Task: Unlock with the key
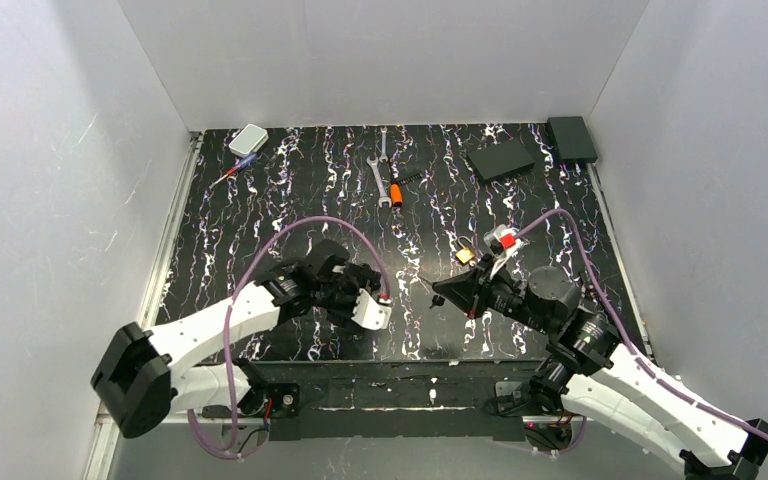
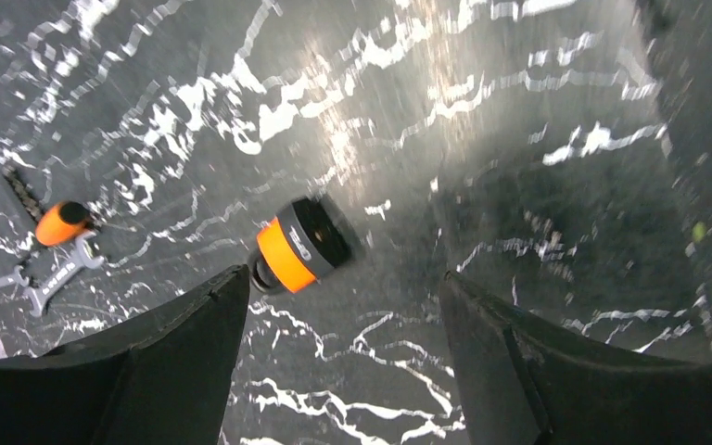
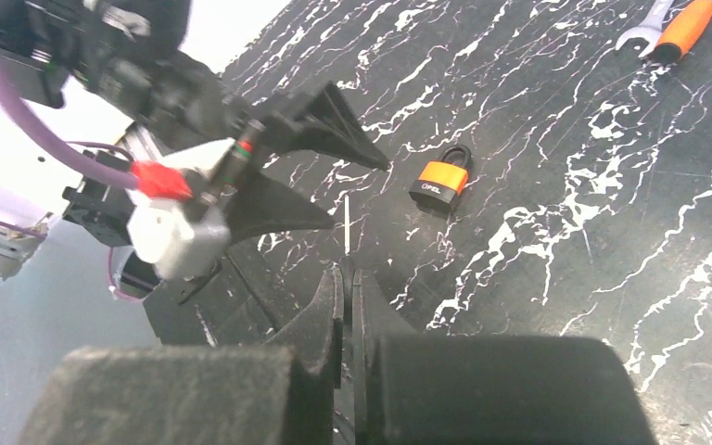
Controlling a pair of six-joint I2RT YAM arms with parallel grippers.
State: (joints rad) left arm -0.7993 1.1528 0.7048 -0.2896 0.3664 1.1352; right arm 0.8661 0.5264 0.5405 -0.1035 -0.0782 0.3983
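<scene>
Key (image 3: 346, 221) pinched in closed right claw (image 3: 348, 276), blade protruding past tips. Orange padlock (image 3: 442, 182) laid on surface (image 3: 565, 139), near, untouched. Left claw (image 2: 343, 283) held wide open, nothing gripped.

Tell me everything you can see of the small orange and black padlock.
The small orange and black padlock has an orange upper body, a dark base with small pale lettering and a dark shackle that looks closed. It lies flat on the black white-veined table, just ahead of the open left gripper, nothing touching it.
</scene>
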